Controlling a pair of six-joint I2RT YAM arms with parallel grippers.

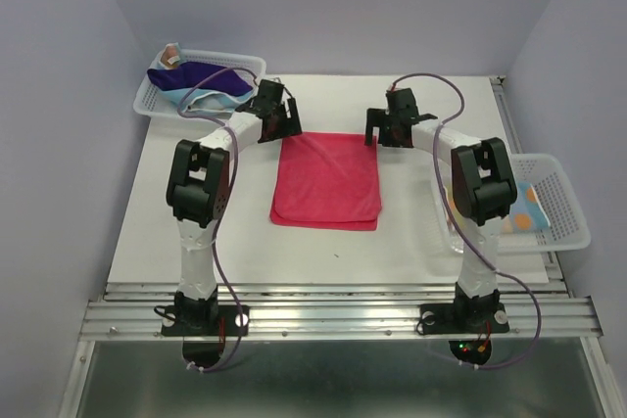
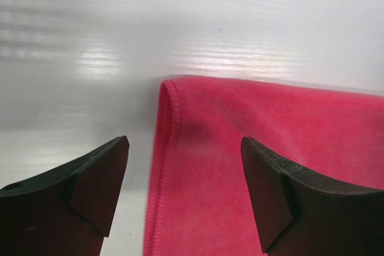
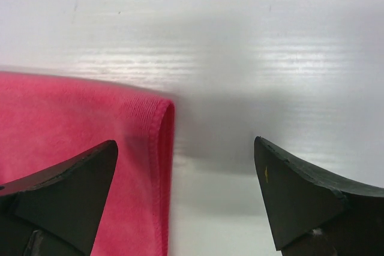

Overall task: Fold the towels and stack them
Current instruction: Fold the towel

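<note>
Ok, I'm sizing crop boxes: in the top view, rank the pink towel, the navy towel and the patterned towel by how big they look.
1. Pink towel, lying flat, clearly largest.
2. Navy towel, bunched up.
3. Patterned towel, but the right arm hides part of it, so ranking it below the navy one is unsure.

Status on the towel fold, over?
Left pincer, right pincer open, empty, over far corners. Pink towel folded, flat on table. Nothing blocking it.
</note>
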